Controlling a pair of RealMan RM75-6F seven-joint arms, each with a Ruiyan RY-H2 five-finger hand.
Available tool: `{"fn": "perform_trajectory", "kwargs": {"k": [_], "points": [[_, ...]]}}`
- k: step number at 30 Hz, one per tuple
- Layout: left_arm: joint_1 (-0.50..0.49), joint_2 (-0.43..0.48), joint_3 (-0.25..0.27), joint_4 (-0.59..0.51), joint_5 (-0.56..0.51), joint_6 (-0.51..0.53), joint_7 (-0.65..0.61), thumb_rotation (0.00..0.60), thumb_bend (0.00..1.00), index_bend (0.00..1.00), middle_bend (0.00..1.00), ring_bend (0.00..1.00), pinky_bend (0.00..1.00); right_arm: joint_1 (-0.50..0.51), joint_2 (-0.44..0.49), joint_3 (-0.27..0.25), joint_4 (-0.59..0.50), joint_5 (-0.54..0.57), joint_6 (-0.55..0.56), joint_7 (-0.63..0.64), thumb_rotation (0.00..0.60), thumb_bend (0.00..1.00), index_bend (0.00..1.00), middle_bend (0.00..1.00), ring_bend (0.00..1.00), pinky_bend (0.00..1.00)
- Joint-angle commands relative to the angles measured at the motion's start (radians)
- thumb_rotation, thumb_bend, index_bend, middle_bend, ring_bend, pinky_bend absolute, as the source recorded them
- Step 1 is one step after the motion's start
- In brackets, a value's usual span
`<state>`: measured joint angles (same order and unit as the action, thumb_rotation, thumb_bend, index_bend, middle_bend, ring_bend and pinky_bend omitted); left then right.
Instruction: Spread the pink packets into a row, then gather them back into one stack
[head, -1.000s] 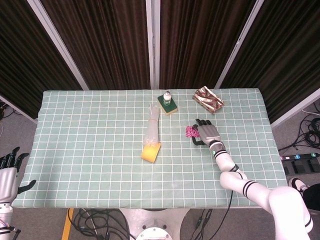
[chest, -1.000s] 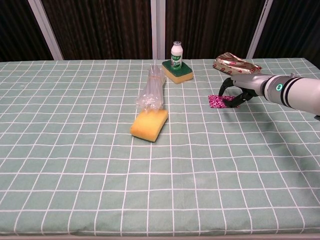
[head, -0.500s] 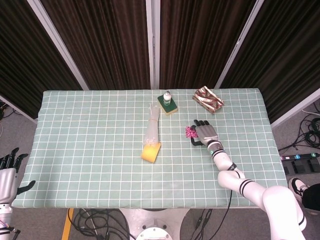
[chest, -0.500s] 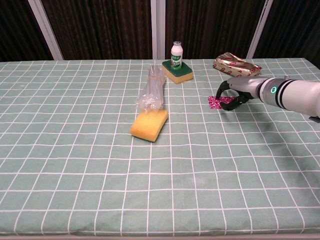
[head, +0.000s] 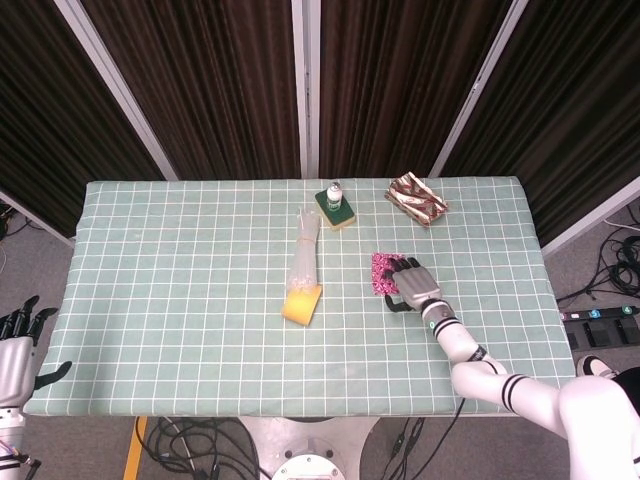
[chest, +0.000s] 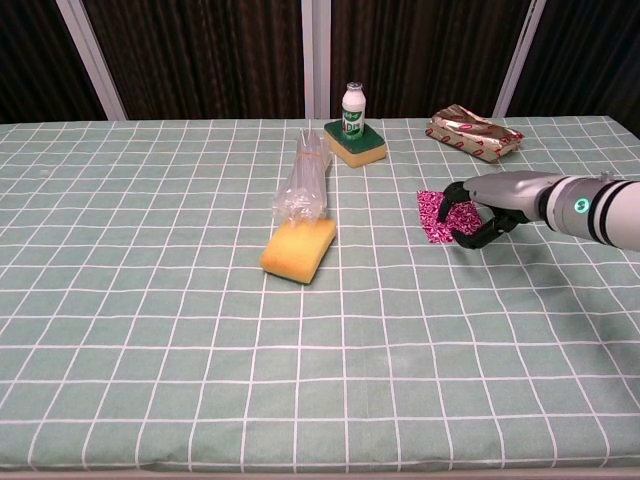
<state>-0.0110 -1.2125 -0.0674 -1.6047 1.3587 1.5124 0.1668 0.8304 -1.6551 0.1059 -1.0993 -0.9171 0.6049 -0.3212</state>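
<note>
The pink packets (head: 384, 274) (chest: 435, 215) lie on the green checked table, right of the middle, stretched out into a longer pink patch running toward me. My right hand (head: 414, 285) (chest: 478, 212) lies palm down with its fingertips resting on the near right part of the packets; part of them is hidden under the fingers. My left hand (head: 12, 350) hangs off the table's near left corner, fingers apart and holding nothing; the chest view does not show it.
A yellow sponge (head: 302, 304) and a crumpled clear plastic bag (head: 303, 250) lie mid-table. A small white bottle (head: 335, 193) stands on a green-and-yellow sponge (head: 338, 211) at the back. A brown patterned packet (head: 416, 199) sits back right.
My right hand has slid toward the near edge, dragging across the pink packets. The pink patch, a small clump before, now stretches longer toward me. The left hand has barely moved.
</note>
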Motion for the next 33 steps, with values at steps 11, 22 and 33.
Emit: {"fn": "perform_trajectory", "kwargs": {"k": [11, 22, 33], "points": [[0.005, -0.002, 0.001, 0.003, 0.003, 0.006, -0.005, 0.600, 0.13, 0.27, 0.18, 0.15, 0.17, -0.044, 0.142, -0.018, -0.239, 0.029, 0.155, -0.087, 0.320, 0.47, 0.24, 0.00, 0.00, 0.00], [0.004, -0.002, 0.000, 0.004, 0.000, 0.002, -0.005, 0.600, 0.13, 0.27, 0.18, 0.15, 0.17, 0.010, 0.014, 0.013, -0.052, 0.076, 0.087, -0.072, 0.321, 0.47, 0.24, 0.00, 0.00, 0.00], [0.009, 0.000, 0.004, 0.008, -0.003, -0.003, -0.022, 0.600, 0.13, 0.27, 0.18, 0.15, 0.17, 0.044, -0.081, 0.022, 0.102, 0.094, 0.031, -0.068, 0.320, 0.47, 0.24, 0.00, 0.00, 0.00]]}}
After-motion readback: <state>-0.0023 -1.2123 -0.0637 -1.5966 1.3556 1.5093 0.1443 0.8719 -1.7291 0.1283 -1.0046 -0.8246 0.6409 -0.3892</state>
